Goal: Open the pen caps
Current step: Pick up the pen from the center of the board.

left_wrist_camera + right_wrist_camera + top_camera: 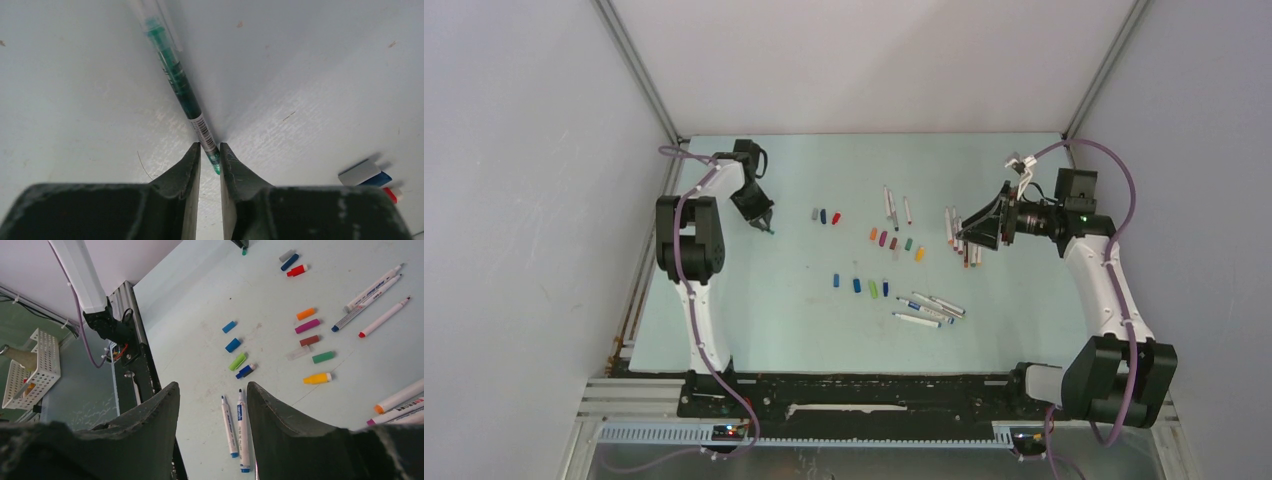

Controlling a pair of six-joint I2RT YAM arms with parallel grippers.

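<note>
Several loose pen caps lie mid-table in three groups: grey, blue and red [824,216]; orange, magenta, brown, green and yellow [894,243]; blue, blue, green and dark blue [859,285]. The right wrist view shows them too, e.g. the orange cap [305,314] and the yellow cap [316,378]. My left gripper [767,229] is shut on the tail of a green pen [175,75], at far left near the table surface [210,148]. My right gripper [969,235] is open and empty [210,387], raised over the right side.
Uncapped white pens lie in three clusters: front centre [929,310], back centre [894,205], and under my right gripper [959,245]. Two blue pens [237,427] show between my right fingers. Grey, blue and red caps [370,177] lie right of my left gripper. Walls enclose the table.
</note>
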